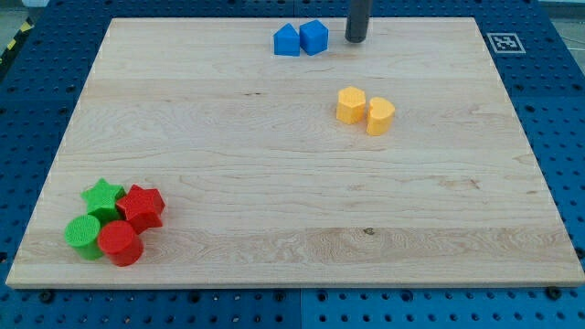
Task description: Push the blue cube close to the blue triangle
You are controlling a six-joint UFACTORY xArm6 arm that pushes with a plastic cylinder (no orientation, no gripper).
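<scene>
The blue cube point(314, 37) sits near the view's top edge of the wooden board point(274, 183). The blue triangle point(287, 41) lies just to its left, and the two touch or nearly touch. My tip point(356, 39) is on the board a short way to the right of the blue cube, apart from it. The rod rises out of the view's top.
Two yellow blocks point(351, 105) point(380, 116) sit side by side below my tip, right of centre. At the view's bottom left a cluster holds a green star point(103, 196), a green cylinder point(84, 236), a red star-like block point(142, 206) and a red cylinder point(120, 243).
</scene>
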